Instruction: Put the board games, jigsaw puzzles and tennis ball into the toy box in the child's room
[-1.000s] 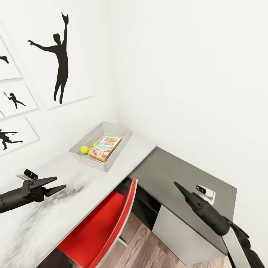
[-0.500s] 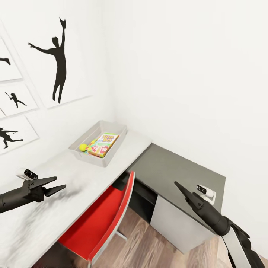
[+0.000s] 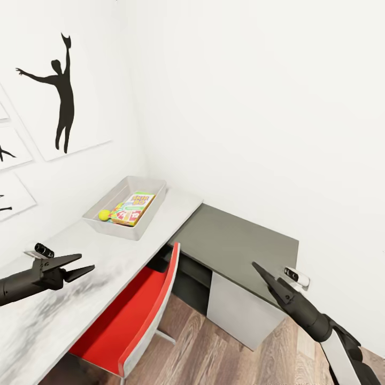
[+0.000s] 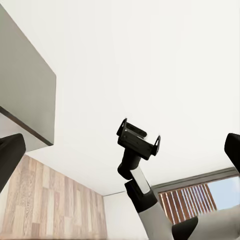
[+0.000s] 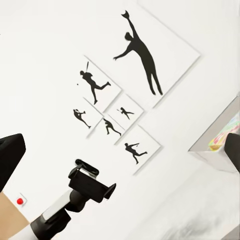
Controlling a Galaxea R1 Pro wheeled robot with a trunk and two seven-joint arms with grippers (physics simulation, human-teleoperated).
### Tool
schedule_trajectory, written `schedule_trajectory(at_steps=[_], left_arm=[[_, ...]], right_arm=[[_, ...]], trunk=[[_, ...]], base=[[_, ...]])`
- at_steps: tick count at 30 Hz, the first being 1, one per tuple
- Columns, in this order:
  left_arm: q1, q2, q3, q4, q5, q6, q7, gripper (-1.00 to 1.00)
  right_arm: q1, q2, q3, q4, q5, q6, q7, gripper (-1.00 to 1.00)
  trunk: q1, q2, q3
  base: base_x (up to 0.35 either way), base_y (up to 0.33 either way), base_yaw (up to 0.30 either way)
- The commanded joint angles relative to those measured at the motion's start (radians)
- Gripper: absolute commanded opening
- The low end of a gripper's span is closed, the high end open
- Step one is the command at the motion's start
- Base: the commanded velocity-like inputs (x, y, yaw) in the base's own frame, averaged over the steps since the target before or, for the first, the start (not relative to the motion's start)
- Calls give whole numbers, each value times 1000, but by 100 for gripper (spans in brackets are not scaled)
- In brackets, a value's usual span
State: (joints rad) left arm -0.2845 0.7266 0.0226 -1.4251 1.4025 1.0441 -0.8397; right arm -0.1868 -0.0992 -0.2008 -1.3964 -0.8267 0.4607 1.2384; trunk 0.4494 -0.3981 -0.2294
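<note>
The light-grey toy box (image 3: 143,184) stands on the table (image 3: 75,283) against the wall, far ahead of both arms. Inside it lies a bright board game (image 3: 133,207) with the yellow tennis ball (image 3: 104,215) beside it. Coloured edges show under the board; I cannot tell whether they are the jigsaw puzzles. My left gripper (image 3: 87,261) hovers open over the table's near part, holding nothing. My right gripper (image 3: 256,266) is open and empty above the dark side unit's front edge. A corner of the toy box (image 5: 220,137) shows in the right wrist view. The bed is out of view.
A red chair (image 3: 139,315) is tucked under the table. The dark-grey-topped side unit (image 3: 235,243) fills the corner at the right, with wood-plank floor (image 3: 214,353) in front. Silhouette posters (image 3: 61,91) hang on the white wall.
The whole view has shifted: table, box and posters slid left and the box looks smaller, so the camera has moved. Both arms hold the same pose, open and empty.
</note>
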Motion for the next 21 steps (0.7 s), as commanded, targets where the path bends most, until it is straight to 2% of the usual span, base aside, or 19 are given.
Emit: schedule_trajectory(at_steps=[1, 21], left_arm=[[-1, 0, 0, 0, -2, 3, -4, 100], [0, 0, 0, 0, -2, 3, -4, 100]], right_arm=[[0, 0, 0, 0, -5, 7, 5, 100], [6, -20, -8, 2, -5, -7, 27, 100]], trunk=[[1, -2, -1], [1, -2, 26]], base=[[-11, 2, -210], [-2, 0, -211]])
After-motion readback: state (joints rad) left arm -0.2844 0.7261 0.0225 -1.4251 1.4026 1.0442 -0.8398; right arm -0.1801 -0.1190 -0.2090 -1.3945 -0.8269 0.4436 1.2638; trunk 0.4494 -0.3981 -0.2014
